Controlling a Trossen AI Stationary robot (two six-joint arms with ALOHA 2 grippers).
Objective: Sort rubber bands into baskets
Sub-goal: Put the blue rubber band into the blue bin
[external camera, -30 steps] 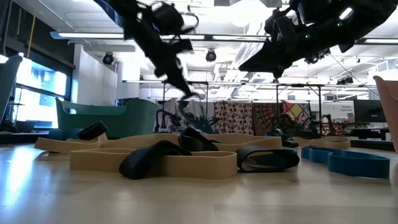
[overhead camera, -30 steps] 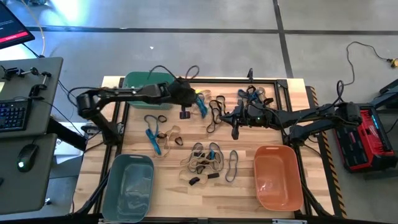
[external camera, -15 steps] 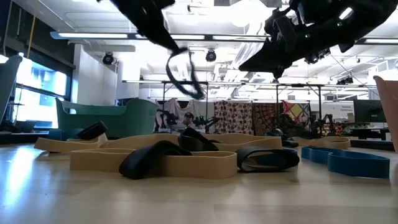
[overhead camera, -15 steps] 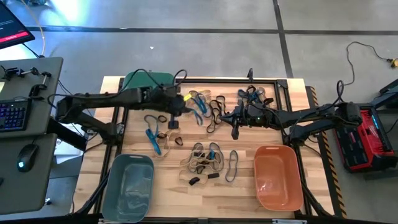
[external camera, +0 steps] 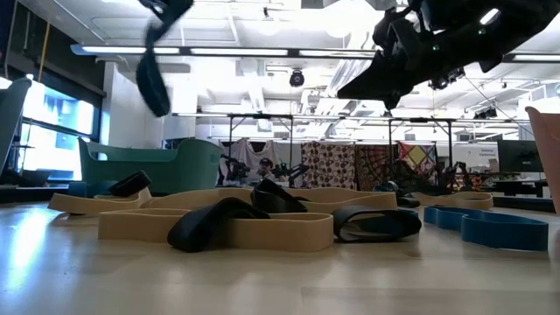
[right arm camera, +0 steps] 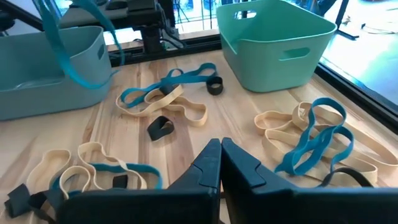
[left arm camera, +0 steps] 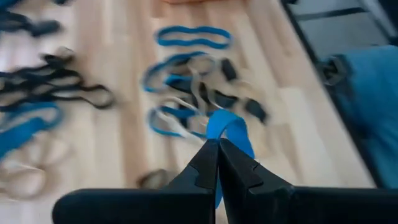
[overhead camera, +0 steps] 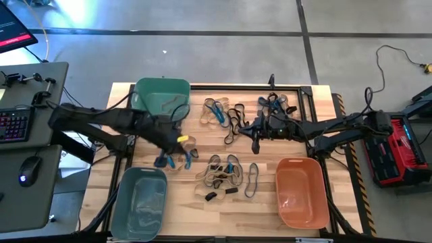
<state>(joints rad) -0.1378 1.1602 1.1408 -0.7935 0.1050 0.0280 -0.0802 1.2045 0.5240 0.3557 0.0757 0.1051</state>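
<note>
My left gripper point(overhead camera: 178, 140) hovers over the table's left middle, between the teal-green basket point(overhead camera: 162, 96) and the grey-blue basket point(overhead camera: 138, 202), shut on a blue rubber band point(left arm camera: 227, 128). That band also shows hanging in the air in the low view point(external camera: 153, 74) and the right wrist view point(right arm camera: 67, 48). My right gripper point(overhead camera: 255, 142) hangs shut and empty above the table's middle. Loose tan, blue and black rubber bands point(overhead camera: 223, 175) lie flat on the wood. The orange basket point(overhead camera: 302, 192) stands at the near right. My left gripper pinches the blue band's upper bend point(left arm camera: 219, 132) between its two fingertips. The fingers slant downward, coming from the table's left side. The loop hangs slack below the fingers point(external camera: 153, 74), clear of the table.
More band heaps point(overhead camera: 277, 104) lie at the far middle point(overhead camera: 226, 115) and under the right arm. A blue and tan tangle point(overhead camera: 169, 154) lies right below my left gripper. A black frame point(overhead camera: 310, 91) edges the table top.
My left gripper has swung from the far middle beside the teal-green basket toward the table's left and near side, rising and tipping its fingers further down. It stayed shut and carried the blue band off the far heap, now hanging clear.
</note>
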